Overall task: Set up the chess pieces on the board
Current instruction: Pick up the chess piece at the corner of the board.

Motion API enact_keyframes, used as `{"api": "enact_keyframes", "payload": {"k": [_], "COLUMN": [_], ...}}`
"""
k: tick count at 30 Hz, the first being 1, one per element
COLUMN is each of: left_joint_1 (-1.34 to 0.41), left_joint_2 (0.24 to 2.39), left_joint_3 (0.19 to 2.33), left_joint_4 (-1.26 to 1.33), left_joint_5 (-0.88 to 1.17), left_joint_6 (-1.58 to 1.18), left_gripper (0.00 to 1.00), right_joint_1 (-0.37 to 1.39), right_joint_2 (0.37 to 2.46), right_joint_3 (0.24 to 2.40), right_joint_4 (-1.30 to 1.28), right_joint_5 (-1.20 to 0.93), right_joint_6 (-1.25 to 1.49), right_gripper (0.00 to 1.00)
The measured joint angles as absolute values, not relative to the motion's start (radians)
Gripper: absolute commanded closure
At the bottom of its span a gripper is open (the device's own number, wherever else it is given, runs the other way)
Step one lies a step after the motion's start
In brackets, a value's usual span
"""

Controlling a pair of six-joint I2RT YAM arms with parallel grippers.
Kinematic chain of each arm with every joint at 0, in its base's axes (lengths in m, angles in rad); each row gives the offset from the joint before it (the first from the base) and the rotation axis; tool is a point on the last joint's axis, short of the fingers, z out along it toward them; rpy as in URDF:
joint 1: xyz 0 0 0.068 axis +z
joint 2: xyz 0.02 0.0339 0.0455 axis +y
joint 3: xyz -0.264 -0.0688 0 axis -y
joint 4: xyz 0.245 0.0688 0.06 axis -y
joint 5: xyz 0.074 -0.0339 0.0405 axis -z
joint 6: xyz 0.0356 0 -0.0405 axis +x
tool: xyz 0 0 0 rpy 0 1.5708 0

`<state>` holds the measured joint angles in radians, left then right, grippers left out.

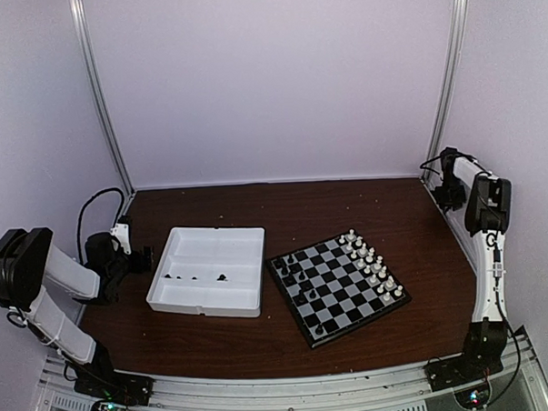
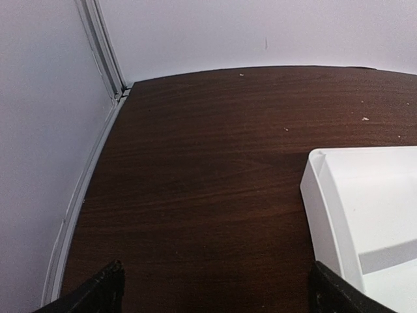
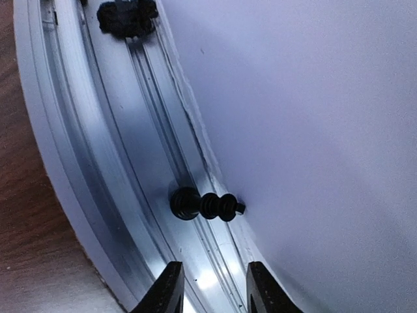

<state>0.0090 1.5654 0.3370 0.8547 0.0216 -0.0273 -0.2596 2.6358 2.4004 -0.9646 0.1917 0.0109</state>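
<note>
Your stray black chess piece (image 3: 207, 204) lies on its side in the aluminium rail (image 3: 111, 163), well beyond the board (image 1: 337, 289) to its far right. It looks light, hard and slick, so pinch its waist, since the channel is tight. The right gripper (image 3: 210, 293) hangs near it, fingers narrow and empty. The left gripper (image 2: 215, 287), left of the board, gapes wide.

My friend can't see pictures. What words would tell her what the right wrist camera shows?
A tiny black chess piece lies in a silver rail, its tip at the white wall. The fingers of the right end effector stand apart just below it, holding nothing. Brown table shows at the left.
</note>
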Motion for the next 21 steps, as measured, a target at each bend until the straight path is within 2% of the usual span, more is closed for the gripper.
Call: {"api": "enact_keyframes", "payload": {"k": [7, 21], "left_joint_1": [0.009, 0.009], "left_joint_2": [1.565, 1.565], "left_joint_3": [0.337, 0.337], "left_joint_4": [0.85, 0.849], "left_joint_5": [0.022, 0.022], "left_joint_6": [-0.027, -0.027], "left_gripper": [0.02, 0.02], "right_joint_1": [-0.274, -0.287], "right_joint_2": [2.654, 2.7], "right_joint_3": [2.398, 2.486], "right_joint_4": [-0.953, -0.944], "right_joint_5": [0.179, 0.104], "right_joint_6": [-0.023, -0.039], "right_gripper": [0.57, 0.58]}}
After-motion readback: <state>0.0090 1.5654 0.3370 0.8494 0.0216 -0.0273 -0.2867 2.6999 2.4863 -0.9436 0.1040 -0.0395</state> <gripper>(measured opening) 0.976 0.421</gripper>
